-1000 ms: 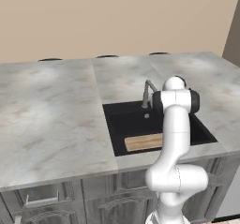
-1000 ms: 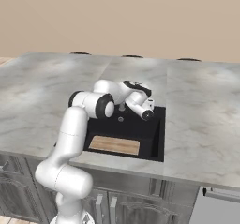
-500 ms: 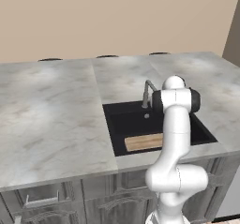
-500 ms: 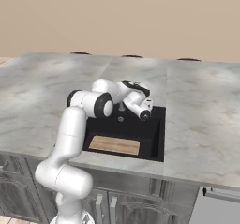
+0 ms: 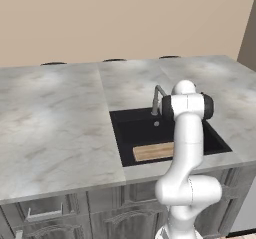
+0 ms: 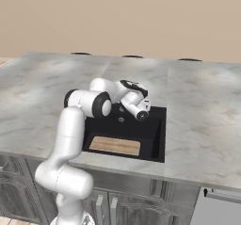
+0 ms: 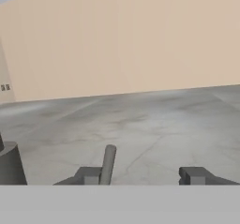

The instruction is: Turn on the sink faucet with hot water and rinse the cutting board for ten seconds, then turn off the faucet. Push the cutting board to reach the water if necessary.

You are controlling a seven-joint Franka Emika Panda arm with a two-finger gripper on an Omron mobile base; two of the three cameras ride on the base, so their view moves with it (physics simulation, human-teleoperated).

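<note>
While dry, cutting board (image 5: 154, 151) in sink (image 5: 131, 129)

Even, bright render lighting; faint shadows, no glare.

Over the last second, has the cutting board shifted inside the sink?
No. The cutting board lies along the sink's near wall, as before, at the same spot relative to the drain and faucet.
</note>
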